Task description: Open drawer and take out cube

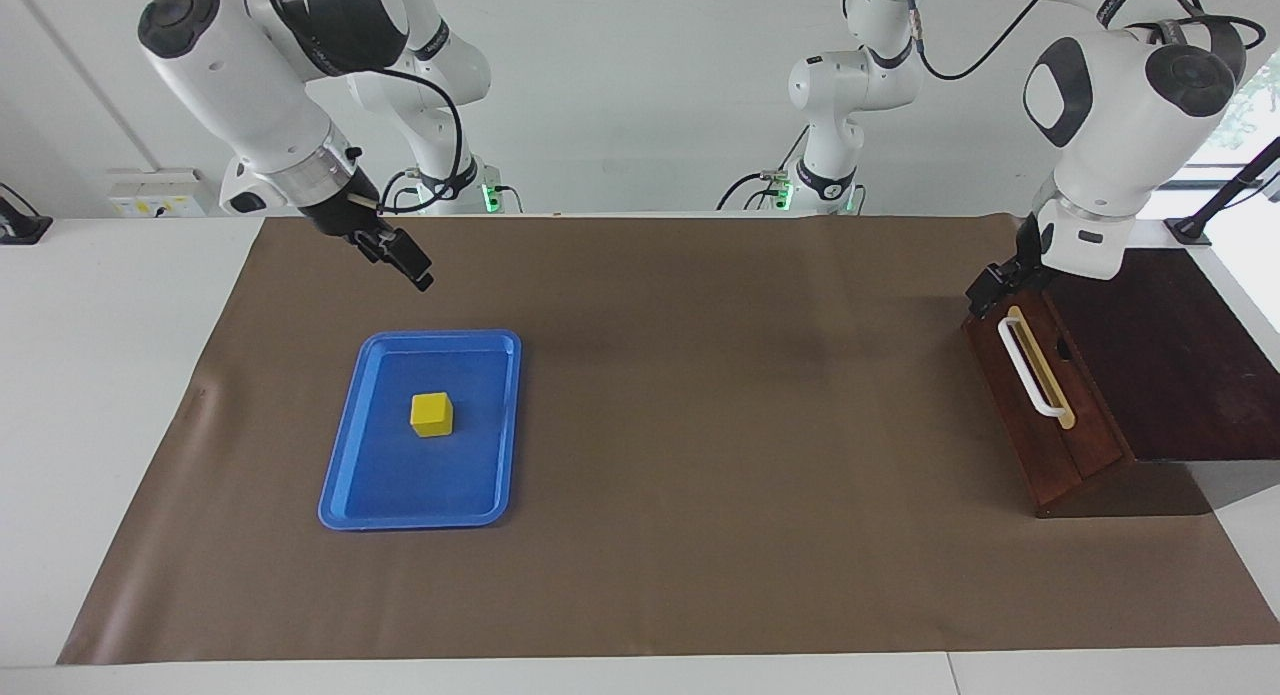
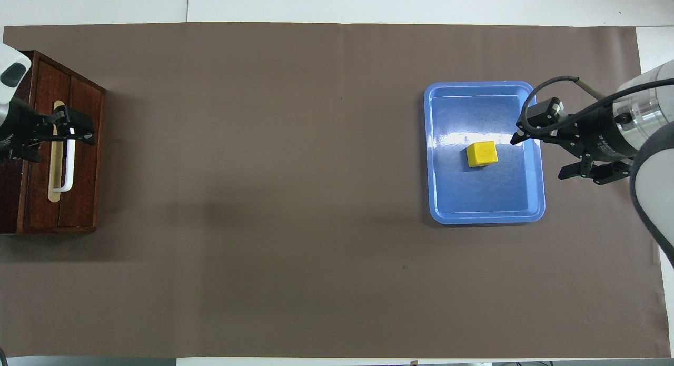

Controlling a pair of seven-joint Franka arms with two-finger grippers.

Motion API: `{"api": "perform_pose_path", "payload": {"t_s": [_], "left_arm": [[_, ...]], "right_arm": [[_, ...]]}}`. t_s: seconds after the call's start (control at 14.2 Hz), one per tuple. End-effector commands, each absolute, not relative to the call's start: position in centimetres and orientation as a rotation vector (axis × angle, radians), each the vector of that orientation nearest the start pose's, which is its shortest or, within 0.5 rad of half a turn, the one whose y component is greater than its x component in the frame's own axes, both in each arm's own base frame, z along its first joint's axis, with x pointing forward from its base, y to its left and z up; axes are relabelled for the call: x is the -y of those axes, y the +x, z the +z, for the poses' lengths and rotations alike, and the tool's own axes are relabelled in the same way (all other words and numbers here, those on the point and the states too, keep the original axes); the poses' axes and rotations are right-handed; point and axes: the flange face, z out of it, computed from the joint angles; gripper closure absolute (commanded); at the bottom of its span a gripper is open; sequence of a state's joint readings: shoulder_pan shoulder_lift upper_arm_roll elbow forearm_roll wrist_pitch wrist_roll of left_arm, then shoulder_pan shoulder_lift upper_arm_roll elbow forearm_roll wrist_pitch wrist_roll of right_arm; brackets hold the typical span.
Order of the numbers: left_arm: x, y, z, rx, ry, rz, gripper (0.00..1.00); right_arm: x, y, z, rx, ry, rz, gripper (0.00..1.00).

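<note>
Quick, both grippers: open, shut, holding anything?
Left gripper: open, empty, up over the drawer by its handle.
Right gripper: open, empty, raised over the mat; cube sits in the blue tray.

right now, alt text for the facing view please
A yellow cube sits in a blue tray on a brown mat. The right gripper hangs open above the mat; the left gripper, also open, hovers over the closed wooden drawer.

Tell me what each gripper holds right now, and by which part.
Nothing is held. The right gripper hangs open above the mat, the yellow cube lying free in the blue tray. The left gripper is open over the drawer.
</note>
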State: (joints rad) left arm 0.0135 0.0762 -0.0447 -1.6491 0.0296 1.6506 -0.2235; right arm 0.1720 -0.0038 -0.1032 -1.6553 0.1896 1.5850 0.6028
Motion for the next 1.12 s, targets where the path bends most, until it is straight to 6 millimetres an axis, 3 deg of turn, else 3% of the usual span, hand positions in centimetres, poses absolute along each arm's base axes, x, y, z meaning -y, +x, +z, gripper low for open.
{"api": "perform_pose_path", "payload": {"t_s": [0.0,0.14,0.21,0.35,0.56,0.84,1.05], "left_arm": [[1.3,56.2,57.2,0.154,-3.178,0.139,0.00],[1.6,55.3,58.0,0.150,-3.193,0.138,0.00],[1.5,55.3,58.2,0.152,-3.193,0.136,0.00],[0.6,55.1,58.5,0.160,-3.190,0.161,0.00],[0.8,54.8,58.6,0.084,-3.185,0.198,0.00],[0.4,54.9,59.3,0.088,-3.184,0.178,0.00],[1.2,55.1,59.6,0.056,-3.182,0.163,0.00]], "right_arm": [[-4.5,53.7,59.5,-0.500,-2.999,0.133,0.00],[-3.9,53.6,59.2,-0.197,-3.036,0.124,0.00],[-3.7,53.4,58.8,-0.149,-3.061,0.130,0.00],[-3.0,53.3,58.8,-0.133,-3.108,0.118,0.00],[-2.3,53.4,58.7,-0.007,-3.134,0.107,0.00],[-1.5,54.7,58.9,-0.024,-3.139,0.073,0.00],[-1.5,55.5,59.1,-0.024,-3.142,0.077,0.00]]}}
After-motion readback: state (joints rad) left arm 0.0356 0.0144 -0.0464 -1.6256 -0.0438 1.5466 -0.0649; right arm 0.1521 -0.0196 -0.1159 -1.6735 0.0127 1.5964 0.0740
